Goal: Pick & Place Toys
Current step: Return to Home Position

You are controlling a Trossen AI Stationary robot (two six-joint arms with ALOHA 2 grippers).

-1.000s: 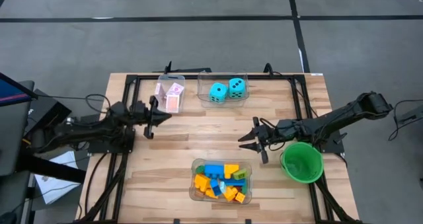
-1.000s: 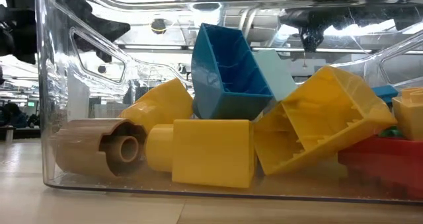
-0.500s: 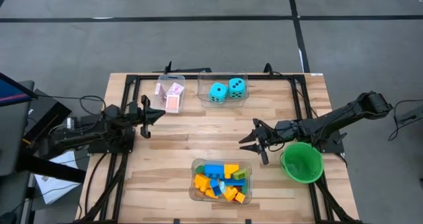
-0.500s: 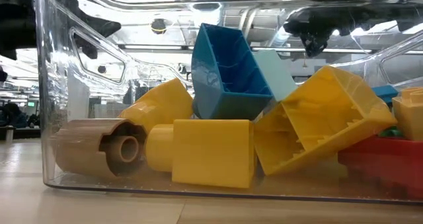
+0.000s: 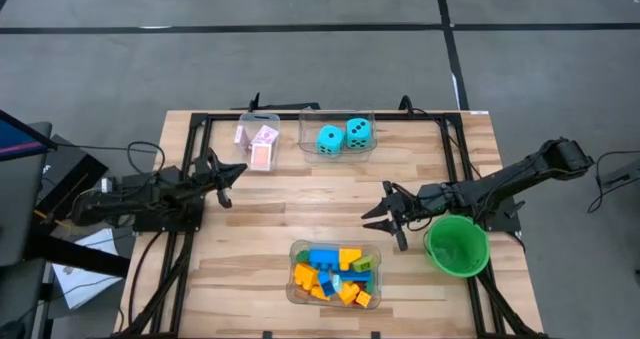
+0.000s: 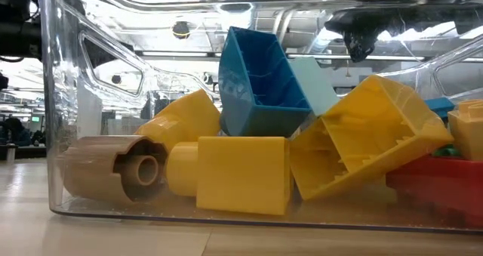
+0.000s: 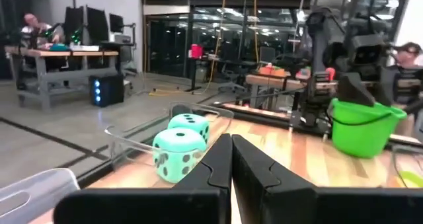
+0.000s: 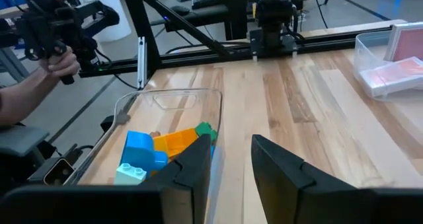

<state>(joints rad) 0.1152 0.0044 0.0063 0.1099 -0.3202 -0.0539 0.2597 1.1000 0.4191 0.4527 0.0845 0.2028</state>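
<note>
The small coloured plastic bricks [image 5: 335, 272] lie heaped in one clear plastic tub [image 5: 335, 243] on the bench [image 5: 300, 204], near the empty, parted right claw [image 5: 366, 217]. Two cyan black-dotted dice [image 5: 330, 139] sit beyond the empty, closed left claw [image 5: 236, 168].

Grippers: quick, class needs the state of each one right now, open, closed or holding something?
Left gripper: closed, holding nothing.
Right gripper: open, holding nothing.
</note>
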